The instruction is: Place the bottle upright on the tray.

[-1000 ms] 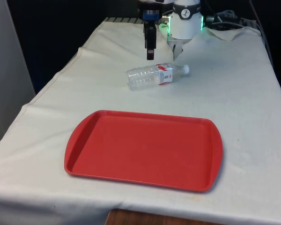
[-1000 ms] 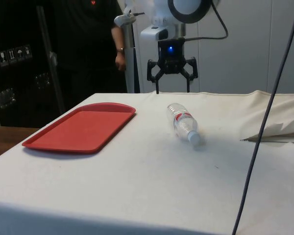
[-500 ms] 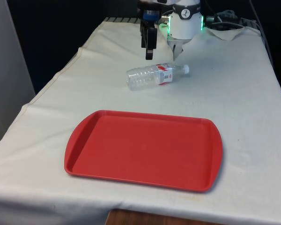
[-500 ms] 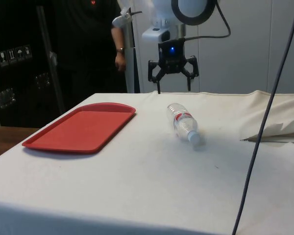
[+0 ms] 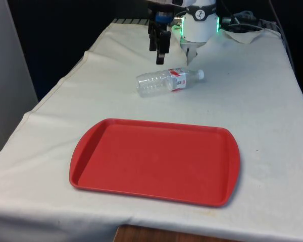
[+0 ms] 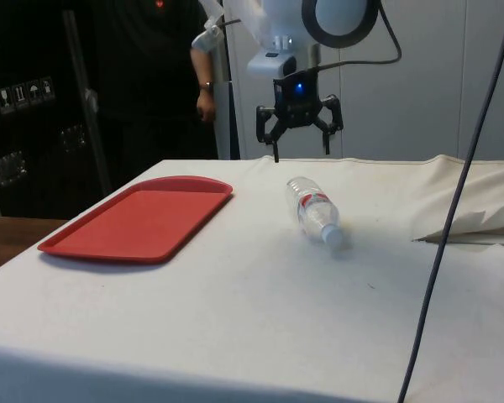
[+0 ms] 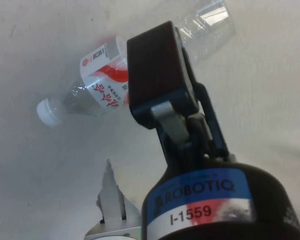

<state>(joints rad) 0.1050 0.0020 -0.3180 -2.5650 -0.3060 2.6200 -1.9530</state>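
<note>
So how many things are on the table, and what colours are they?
Clear: 1, the bottle, lying on its side.
Red: 1, the tray.
Total: 2.

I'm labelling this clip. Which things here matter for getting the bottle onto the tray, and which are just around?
Part of the job:
- bottle, clear, lying on its side on the cloth
- red tray, nothing on it
- pincer, open, hanging above the bottle

Just around:
- white cloth
- person behind the table
- hanging cable
</note>
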